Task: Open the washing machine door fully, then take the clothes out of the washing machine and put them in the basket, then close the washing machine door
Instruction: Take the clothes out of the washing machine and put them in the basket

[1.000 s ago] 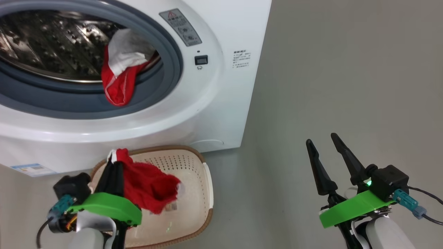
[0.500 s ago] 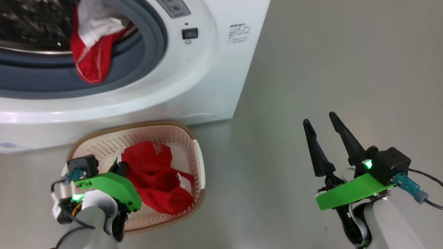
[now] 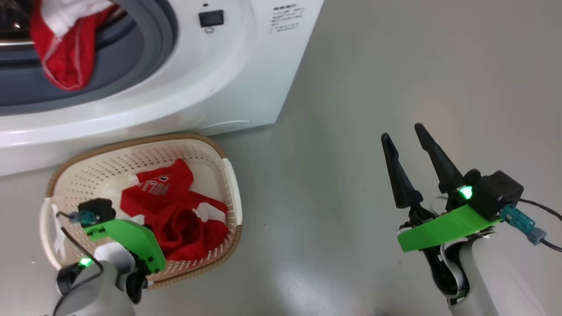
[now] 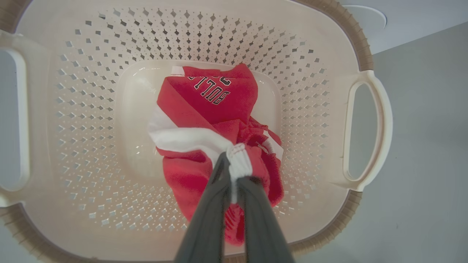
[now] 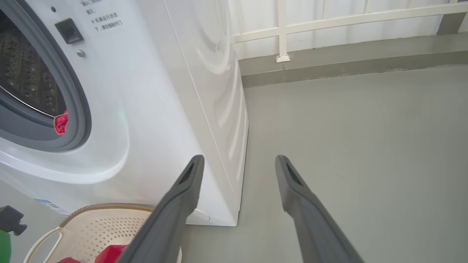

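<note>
Head view shows the white boxy front-loading washing machine [image 3: 246, 66] on the grey floor [image 3: 395, 66], with a red and white cloth garment [image 3: 61, 57] draped over its grey rubber gasket [image 3: 164, 30]. Just before it sits the cream-white perforated plastic basket [image 3: 101, 173] with a brown rim, holding a crumpled red and white jersey [image 3: 175, 215]. The left tool [image 4: 234, 164] reaches into the basket, pinching that jersey's white hem; the right tool [image 3: 401, 131] hovers spread over bare floor, well apart.

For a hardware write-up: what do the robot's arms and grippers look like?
The left gripper and right gripper each have two long tapered dark fingers, a green bracket, a black camera block with teal plug and black cable, on pale forearms.
</note>
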